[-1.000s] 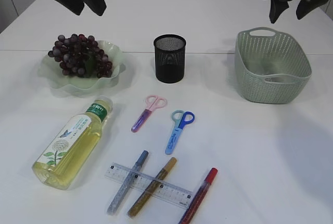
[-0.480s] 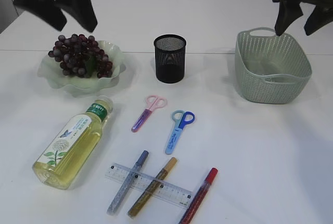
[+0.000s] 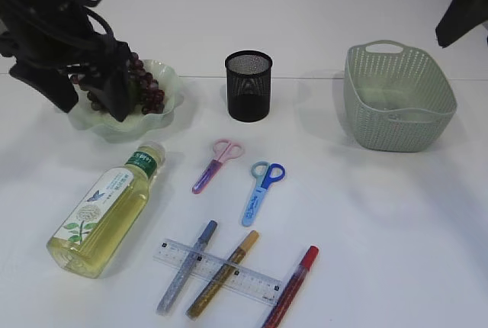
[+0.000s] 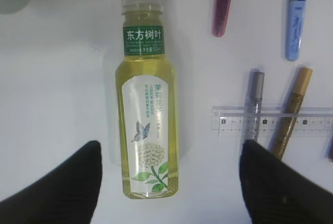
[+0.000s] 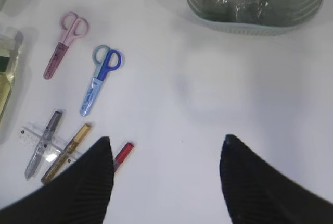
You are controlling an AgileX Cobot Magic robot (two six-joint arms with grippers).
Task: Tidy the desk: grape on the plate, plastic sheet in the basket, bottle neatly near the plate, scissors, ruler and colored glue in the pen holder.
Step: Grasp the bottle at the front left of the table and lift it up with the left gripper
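1. The bottle lies on its side on the white tabletop, cap toward the plate and just short of its rim. It is full of pale yellow liquid and nothing touches it.
2. The left hand hangs above the bottle's lower half with its jaws spread wide, one finger on each side of the bottle and both clear of it. It holds nothing.
3. Judged from this, the bottle is the step in hand. The next move calls for lowering the open jaws across the body, closing on it, then standing it upright beside the plate. The smooth body may slip if caught off-centre.
4. The grape already sits on the plate, partly hidden behind the left arm in the exterior view.
5. The plastic sheet looks to be in the basket already, showing as a crinkled clear film on its floor.
6. The pink scissors, blue scissors, ruler and three colored glue pens lie flat in front of the pen holder, which stands upright and looks empty. Two pens lie across the ruler.
7. The right hand is open and empty, held over bare tabletop in front of the basket.
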